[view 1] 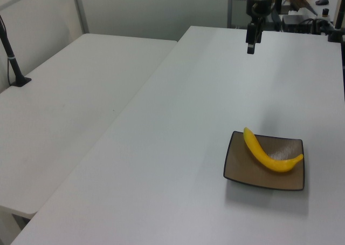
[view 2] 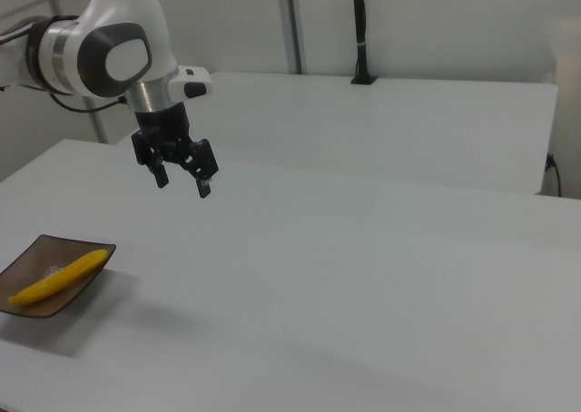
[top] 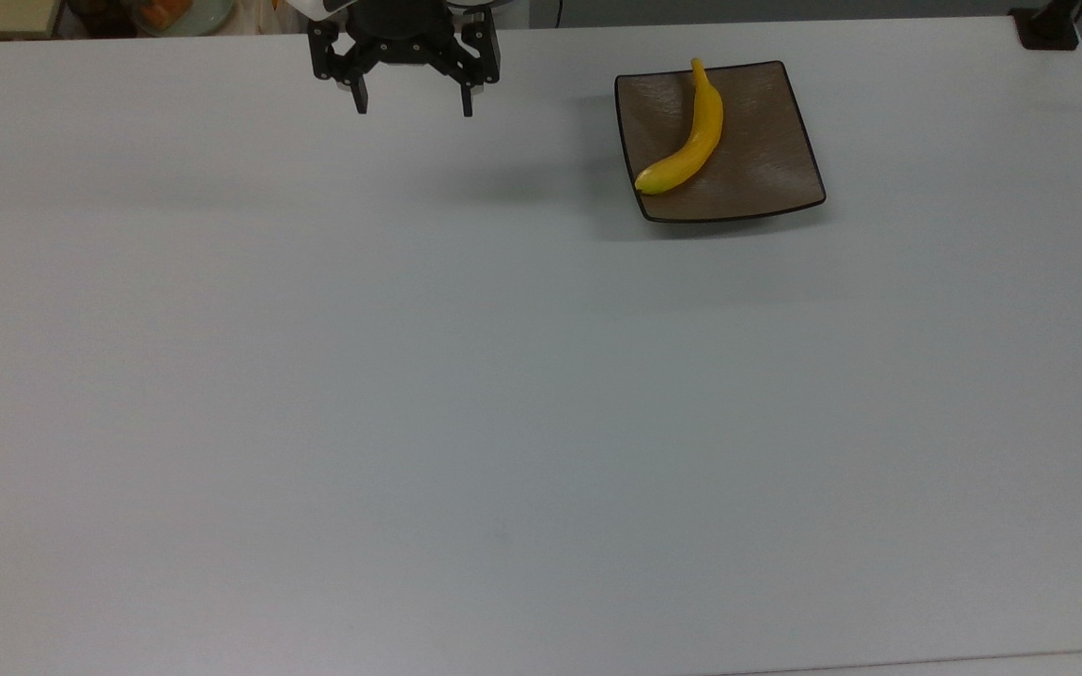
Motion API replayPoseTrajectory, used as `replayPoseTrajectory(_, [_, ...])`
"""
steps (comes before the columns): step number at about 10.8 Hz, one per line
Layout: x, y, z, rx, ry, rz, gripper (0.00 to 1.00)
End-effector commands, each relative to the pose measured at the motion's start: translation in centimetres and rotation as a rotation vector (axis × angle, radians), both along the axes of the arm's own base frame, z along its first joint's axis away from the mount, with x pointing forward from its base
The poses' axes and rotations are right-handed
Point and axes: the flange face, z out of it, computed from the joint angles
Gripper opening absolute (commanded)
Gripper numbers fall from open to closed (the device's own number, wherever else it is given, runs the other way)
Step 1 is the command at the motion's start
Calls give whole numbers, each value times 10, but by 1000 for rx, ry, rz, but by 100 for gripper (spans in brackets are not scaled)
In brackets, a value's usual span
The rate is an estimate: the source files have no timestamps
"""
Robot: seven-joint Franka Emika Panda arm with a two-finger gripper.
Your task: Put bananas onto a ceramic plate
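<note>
Item one: I have the black two-finger gripper (top: pixel 412 108) hanging above the white counter (top: pixel 466 394), fingers spread wide and holding nothing. Item two: the curved bright-yellow banana (top: pixel 687 141) lies diagonally on the square brown-grey ceramic plate (top: pixel 766 160), well apart from the gripper, toward the top view's right.

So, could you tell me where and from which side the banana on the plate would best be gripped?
Probably at the banana's thick middle, coming straight down from above. It lies flat on the ceramic plate, curving from stem at the far edge to tip near the corner, so fingers closing across its width there should clear the upturned rim. The gripper hangs open, away from the plate.
</note>
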Motion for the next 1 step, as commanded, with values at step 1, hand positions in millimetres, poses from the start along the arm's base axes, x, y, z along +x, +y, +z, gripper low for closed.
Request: replayPoseTrajectory(1, [-2,-1,3,-11,-27,-18,100])
